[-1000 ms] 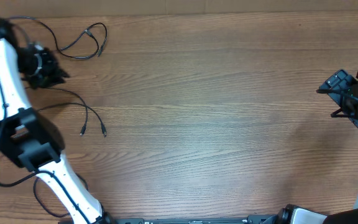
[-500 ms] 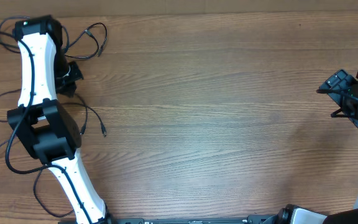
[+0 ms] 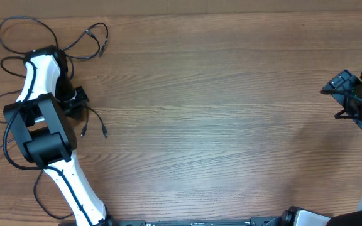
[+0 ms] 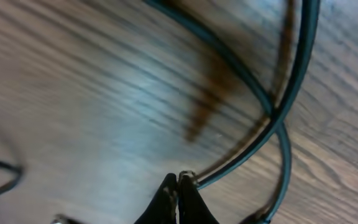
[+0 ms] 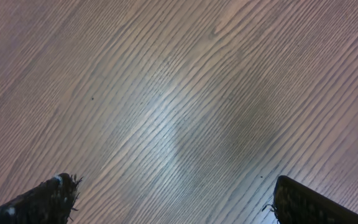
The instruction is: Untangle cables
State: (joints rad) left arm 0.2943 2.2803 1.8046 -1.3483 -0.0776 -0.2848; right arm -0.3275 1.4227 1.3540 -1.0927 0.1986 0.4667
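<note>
The wooden table (image 3: 219, 113) is bare across its middle and right, and everything is happening at the far left edge. The cables (image 3: 106, 37) lie spread out there in loose black loops near the top left corner, and two small plug ends (image 3: 105, 134) trail out just to the right of the left arm. The left gripper (image 4: 178, 186) is down among them with its jaws clenched together. One cord (image 4: 302, 68) curves straight into the tips and looks pinched there, while a second cord crosses it. Well apart, at the right edge, the right gripper (image 5: 173, 190) hangs over plain wood with its fingers spread wide, gripping nothing.
</note>
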